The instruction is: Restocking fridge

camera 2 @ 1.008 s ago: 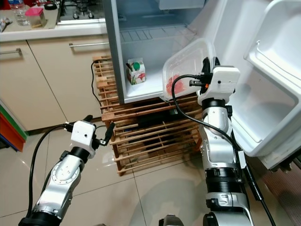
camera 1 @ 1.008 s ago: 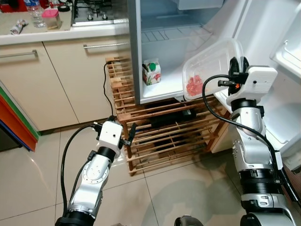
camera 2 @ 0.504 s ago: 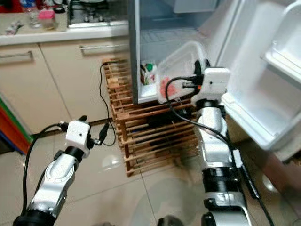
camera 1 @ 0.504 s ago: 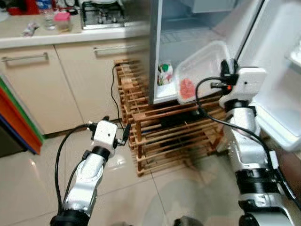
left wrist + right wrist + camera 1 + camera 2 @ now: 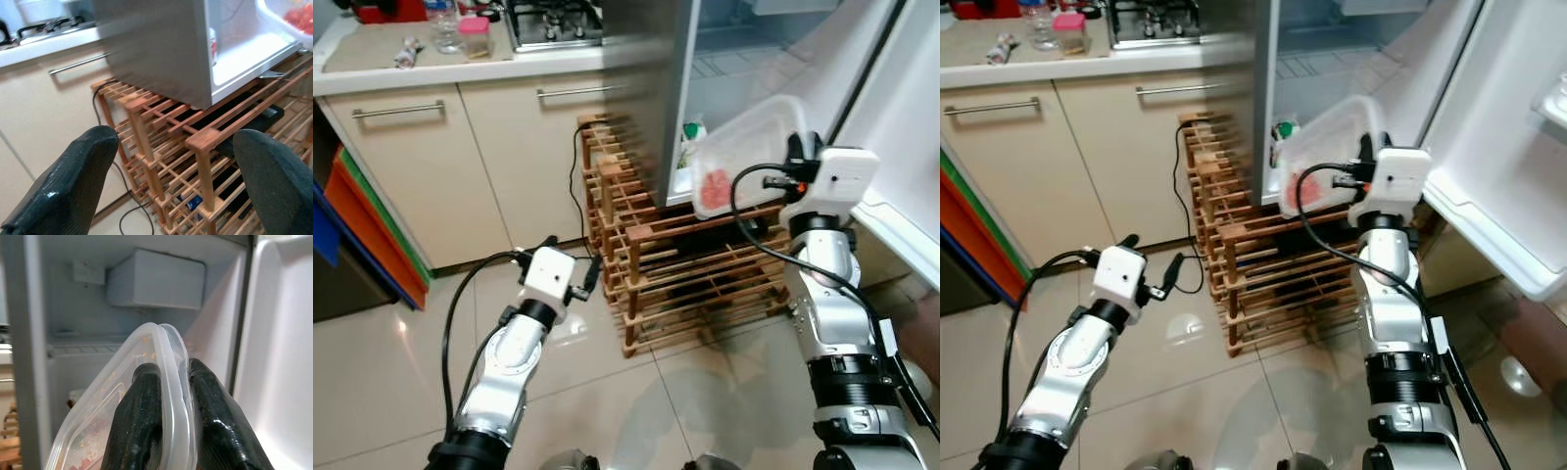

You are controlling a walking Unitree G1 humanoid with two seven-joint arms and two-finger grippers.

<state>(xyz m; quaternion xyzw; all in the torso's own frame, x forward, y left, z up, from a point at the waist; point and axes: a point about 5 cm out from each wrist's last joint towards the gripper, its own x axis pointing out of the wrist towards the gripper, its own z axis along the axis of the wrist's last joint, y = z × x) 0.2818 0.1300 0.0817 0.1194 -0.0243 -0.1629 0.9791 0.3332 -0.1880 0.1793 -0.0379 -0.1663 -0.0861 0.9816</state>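
My right gripper [image 5: 795, 149] is shut on the rim of a clear plastic food container [image 5: 736, 157] with red pieces inside, holding it tilted at the mouth of the open fridge [image 5: 744, 69]. In the right wrist view both black fingers [image 5: 142, 426] pinch the container's rim [image 5: 168, 382]. A small carton [image 5: 689, 137] with a green and red print stands on the fridge floor, partly hidden by the fridge's side wall. My left gripper [image 5: 570, 269] hangs open low over the floor, left of the wooden rack [image 5: 695, 274], with nothing between its fingers [image 5: 68, 186].
The fridge stands on a slatted wooden rack with a black cable [image 5: 576, 186] running down beside it. The fridge door [image 5: 1518, 157] stands open on the right. Cream cabinets [image 5: 440, 166] and a counter with a hob [image 5: 553, 22] and jars lie to the left. The tiled floor [image 5: 401, 372] spreads before me.
The camera has swung, so the fridge and cabinets shifted right in view. The right gripper keeps its hold on the container at the fridge opening; the left arm stays low.
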